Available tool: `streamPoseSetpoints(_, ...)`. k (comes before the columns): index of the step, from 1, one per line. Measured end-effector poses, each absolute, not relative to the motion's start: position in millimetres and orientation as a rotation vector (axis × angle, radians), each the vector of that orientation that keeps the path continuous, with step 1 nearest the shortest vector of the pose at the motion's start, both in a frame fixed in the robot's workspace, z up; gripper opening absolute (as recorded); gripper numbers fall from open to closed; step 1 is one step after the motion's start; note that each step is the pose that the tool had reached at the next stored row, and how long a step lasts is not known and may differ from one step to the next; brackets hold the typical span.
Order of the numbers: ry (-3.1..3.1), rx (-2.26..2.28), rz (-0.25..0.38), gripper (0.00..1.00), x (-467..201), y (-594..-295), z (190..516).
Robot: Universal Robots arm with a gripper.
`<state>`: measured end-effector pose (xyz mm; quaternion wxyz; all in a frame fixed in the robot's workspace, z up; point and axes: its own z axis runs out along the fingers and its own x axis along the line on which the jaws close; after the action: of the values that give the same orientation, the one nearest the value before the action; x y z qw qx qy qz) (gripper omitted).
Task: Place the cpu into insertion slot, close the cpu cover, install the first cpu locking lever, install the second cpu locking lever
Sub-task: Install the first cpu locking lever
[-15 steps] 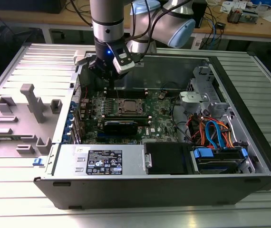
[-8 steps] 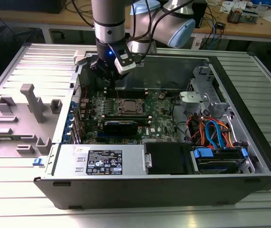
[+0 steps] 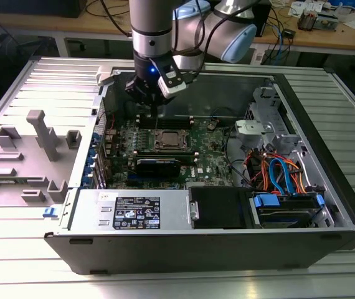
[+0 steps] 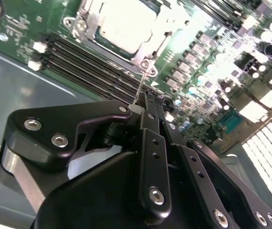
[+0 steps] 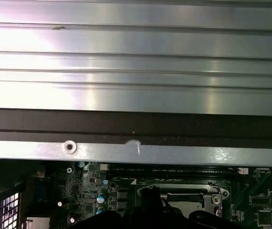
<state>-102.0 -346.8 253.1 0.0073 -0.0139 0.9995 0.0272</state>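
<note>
Fingers together by thin locking lever in the second wrist view; seated cpu in the exterior view

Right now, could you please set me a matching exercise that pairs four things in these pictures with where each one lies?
Things
1. dull silver square cpu
2. tall grey plastic fixture block
3. bundle of blue and orange cables
4. silver metal box with a black label

Places
A. outside the black computer case, on the ribbed metal table, at the exterior view's left
B. against the case wall nearest the exterior camera
C. seated at the middle of the green circuit board
D. inside the case, at the exterior view's right

Pairs: 1-C, 2-A, 3-D, 4-B
</note>
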Motion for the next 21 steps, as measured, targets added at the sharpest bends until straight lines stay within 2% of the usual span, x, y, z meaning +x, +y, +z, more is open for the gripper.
streamPoseSetpoints(21,3.126,-0.044,0.083,0.11,-77.4,-345.8,247.6)
